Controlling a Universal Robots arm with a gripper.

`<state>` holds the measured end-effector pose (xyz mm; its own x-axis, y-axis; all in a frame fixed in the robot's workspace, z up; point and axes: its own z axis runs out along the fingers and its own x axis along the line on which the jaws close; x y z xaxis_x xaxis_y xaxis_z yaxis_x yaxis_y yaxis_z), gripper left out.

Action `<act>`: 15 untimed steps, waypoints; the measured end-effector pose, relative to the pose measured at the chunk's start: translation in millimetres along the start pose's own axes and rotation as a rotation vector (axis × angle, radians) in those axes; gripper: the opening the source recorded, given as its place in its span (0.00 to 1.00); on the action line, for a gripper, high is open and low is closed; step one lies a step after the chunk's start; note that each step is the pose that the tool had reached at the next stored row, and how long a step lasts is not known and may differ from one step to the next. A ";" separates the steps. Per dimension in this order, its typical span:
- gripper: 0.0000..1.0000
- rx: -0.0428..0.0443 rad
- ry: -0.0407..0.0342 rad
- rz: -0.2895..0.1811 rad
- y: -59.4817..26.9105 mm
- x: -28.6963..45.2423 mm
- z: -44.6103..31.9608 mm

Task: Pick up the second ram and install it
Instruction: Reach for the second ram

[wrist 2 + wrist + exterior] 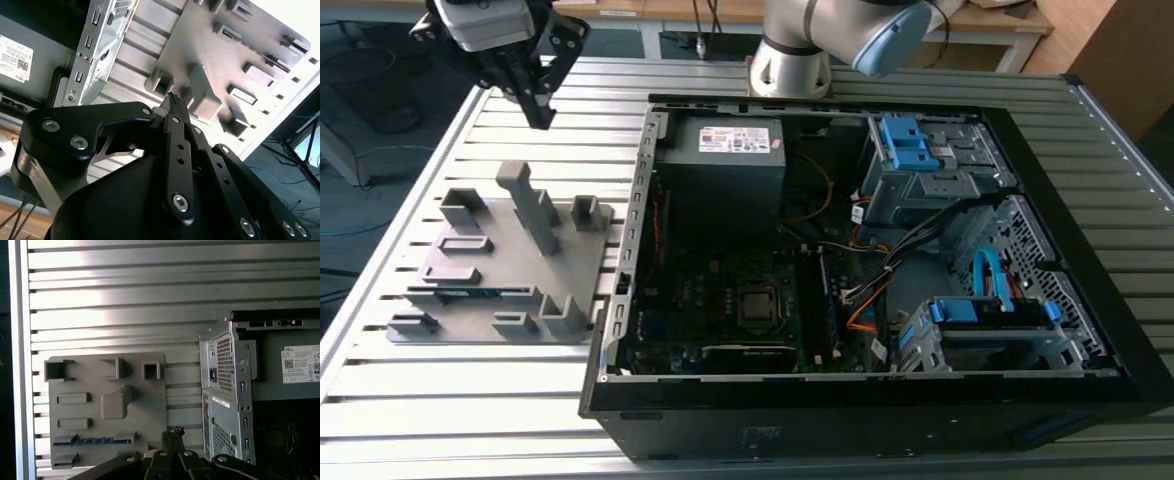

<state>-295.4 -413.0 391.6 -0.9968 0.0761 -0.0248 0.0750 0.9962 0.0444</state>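
Right now, nearest you in the exterior view, the open computer case (854, 400) fills the lower right of the frame. Left of it the grey holder tray (507, 265) lies on the slatted table (454, 400), with the second ram (491, 294) in a long slot. Farther back, upper left, your gripper (540, 115) hangs above the table, fingers pressed together, apart from the tray. Top centre, the power supply (720, 175) carries a white printed label (734, 140).

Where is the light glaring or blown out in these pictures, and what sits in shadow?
In the first wrist view, glare streaks the table; in the second wrist view, the corner past the grey tray is washed white; in the exterior view, the computer case is dim inside.
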 end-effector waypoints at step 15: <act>0.10 0.0000 -0.0001 0.000 -36.2 14.1 3.4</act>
<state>-312.1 -447.8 386.2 -0.9968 0.0763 -0.0249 0.0751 0.9962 0.0444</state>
